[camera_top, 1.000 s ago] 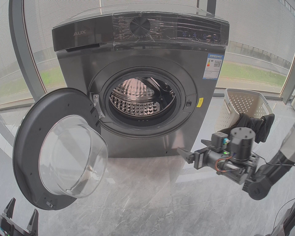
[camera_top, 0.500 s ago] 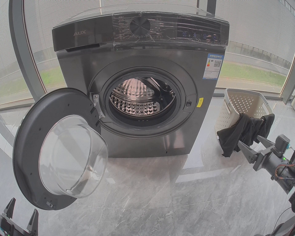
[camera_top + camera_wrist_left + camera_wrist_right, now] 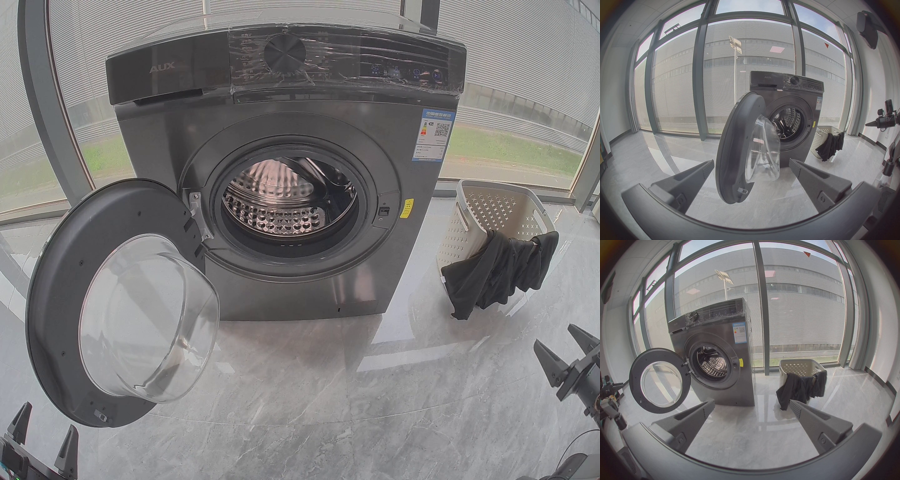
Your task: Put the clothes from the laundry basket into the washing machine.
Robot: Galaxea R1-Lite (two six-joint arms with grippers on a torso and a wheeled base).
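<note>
One black garment hangs over the front rim of the laundry basket, right of frame | right gripper, lower right: spread wide, empty | left gripper, lower left: spread, empty | draw your open right gripper back, away from the basket.

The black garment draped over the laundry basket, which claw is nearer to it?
Right. The right claw, open, is well away from the black garment, not touching. The left claw is far off, past the open door.
</note>
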